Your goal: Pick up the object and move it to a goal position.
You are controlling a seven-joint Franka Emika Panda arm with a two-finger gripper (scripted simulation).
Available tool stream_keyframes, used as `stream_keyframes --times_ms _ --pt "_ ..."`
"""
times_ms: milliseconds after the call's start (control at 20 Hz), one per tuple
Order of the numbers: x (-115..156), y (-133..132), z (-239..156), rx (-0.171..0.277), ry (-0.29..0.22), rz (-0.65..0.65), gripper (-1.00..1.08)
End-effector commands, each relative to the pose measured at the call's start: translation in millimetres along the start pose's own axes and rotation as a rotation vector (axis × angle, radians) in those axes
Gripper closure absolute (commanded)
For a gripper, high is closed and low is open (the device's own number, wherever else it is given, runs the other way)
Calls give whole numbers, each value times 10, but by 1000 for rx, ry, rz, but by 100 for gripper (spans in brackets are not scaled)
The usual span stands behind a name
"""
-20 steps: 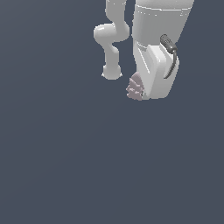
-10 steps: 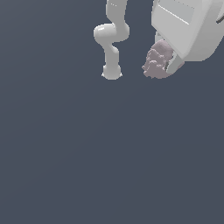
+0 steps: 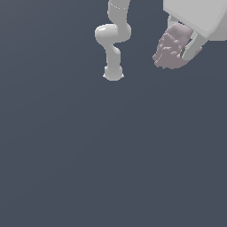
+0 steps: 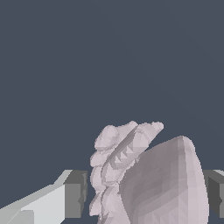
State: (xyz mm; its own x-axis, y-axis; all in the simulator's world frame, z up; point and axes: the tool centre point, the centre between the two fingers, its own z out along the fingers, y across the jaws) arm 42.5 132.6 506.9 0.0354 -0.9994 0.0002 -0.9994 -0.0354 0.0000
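Observation:
The object [image 3: 170,48] is a lumpy pale pinkish-grey thing with ridged folds. It is held high at the exterior view's upper right, off the floor. My gripper [image 3: 179,46] is shut on it, and the white hand above fills the corner. In the wrist view the object [image 4: 148,175] fills the space between my two grey fingertips [image 4: 75,194], one on each side of it.
The white arm's base and lower links [image 3: 113,40] stand at the top middle of the exterior view. A plain dark grey floor [image 3: 111,155] fills everything else in view.
My gripper has carried the object up and toward the exterior view's right. It looks larger now and sits nearer the picture's edge.

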Motion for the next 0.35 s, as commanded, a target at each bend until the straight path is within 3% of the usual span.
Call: stream_keyframes --times_ms 0,300 --pt "-16 -1 -33 0 0 0 108" --pt "-27 -5 -53 0 0 0 108"
